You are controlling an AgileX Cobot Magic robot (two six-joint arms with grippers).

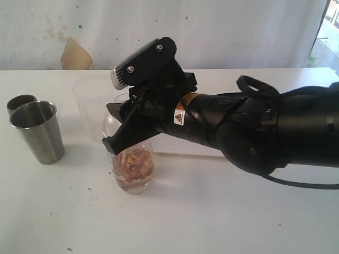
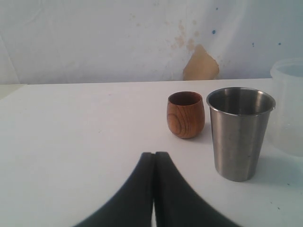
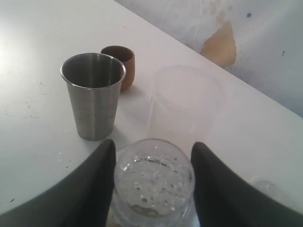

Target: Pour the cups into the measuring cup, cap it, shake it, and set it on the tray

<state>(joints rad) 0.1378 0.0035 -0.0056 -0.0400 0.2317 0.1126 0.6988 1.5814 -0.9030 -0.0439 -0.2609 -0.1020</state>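
Right claw [image 1: 130, 138] spread around the top of the measuring cup [image 1: 133, 169], one black finger [image 3: 102, 189] against each side, so it is pinching the cup just below the rim. Cup stands upright on the white table [image 1: 212, 222] with brown pieces in liquid in its lower part. Droplets visible on its clear top in the right wrist view; printed marks not legible. Beyond this claw's fingertips: frosted plastic cup [image 1: 94, 108] near, steel tumbler [image 1: 37, 132] farther off, wooden cup [image 1: 20, 103] just behind the tumbler. Back of the claw, under the forearm, a white rim of the tray [image 1: 185, 151] shows. Left claw [image 2: 154, 189]: fingers pressed together, nothing between them. Ahead of it, wooden cup and steel tumbler close side by side.
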